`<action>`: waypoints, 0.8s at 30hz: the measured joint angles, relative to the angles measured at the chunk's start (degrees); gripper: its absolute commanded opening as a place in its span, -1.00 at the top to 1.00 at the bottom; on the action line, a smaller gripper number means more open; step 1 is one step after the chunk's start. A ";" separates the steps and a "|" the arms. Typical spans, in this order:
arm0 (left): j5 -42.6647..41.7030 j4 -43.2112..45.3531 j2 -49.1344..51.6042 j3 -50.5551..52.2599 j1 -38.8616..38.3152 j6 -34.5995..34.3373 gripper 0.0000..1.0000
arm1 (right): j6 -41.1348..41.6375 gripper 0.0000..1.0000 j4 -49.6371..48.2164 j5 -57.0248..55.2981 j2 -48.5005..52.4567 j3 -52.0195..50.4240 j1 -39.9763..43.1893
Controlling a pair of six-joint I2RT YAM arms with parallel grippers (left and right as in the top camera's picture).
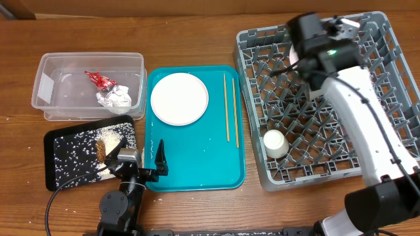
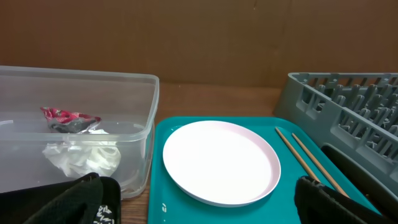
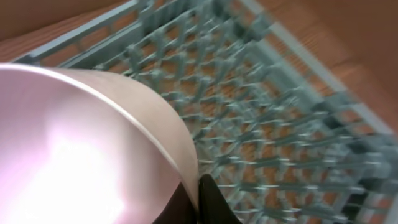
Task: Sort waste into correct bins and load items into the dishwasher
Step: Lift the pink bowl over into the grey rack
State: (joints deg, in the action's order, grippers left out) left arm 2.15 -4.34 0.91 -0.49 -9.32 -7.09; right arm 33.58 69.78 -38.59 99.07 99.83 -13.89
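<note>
Right end effector [image 3: 196, 200] pinched rim of pale pink bowl [image 3: 74, 143], held over dish rack [image 1: 387, 72] far-left corner. Left end effector [image 1: 140, 159] wide open, empty, low at teal tray [image 1: 197, 164] near edge. Plate [image 1: 179, 98], chopsticks [image 1: 231, 108] lay on tray; cup [image 1: 275, 143] in rack.

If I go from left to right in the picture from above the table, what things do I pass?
clear tub → white plate → chopsticks → small cup, standing in the grey rack
</note>
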 measured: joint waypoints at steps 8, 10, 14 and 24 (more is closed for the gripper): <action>0.02 0.02 0.00 0.00 0.00 0.00 -1.00 | -8.87 0.92 -2.69 23.34 0.98 0.00 6.91; 0.00 0.00 0.00 0.00 0.00 0.00 -1.00 | -10.64 0.92 -2.05 27.10 1.25 0.00 6.78; 0.00 0.00 0.00 0.00 0.00 0.00 -1.00 | -11.15 0.92 -2.49 28.24 1.75 -0.04 6.45; 0.00 0.00 0.00 0.00 0.00 0.00 -1.00 | -14.29 0.92 -7.85 37.59 0.79 -0.11 7.08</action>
State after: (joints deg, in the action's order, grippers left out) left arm 2.15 -4.34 0.91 -0.49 -9.32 -7.09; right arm 19.29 61.93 -0.99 99.85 99.72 -6.81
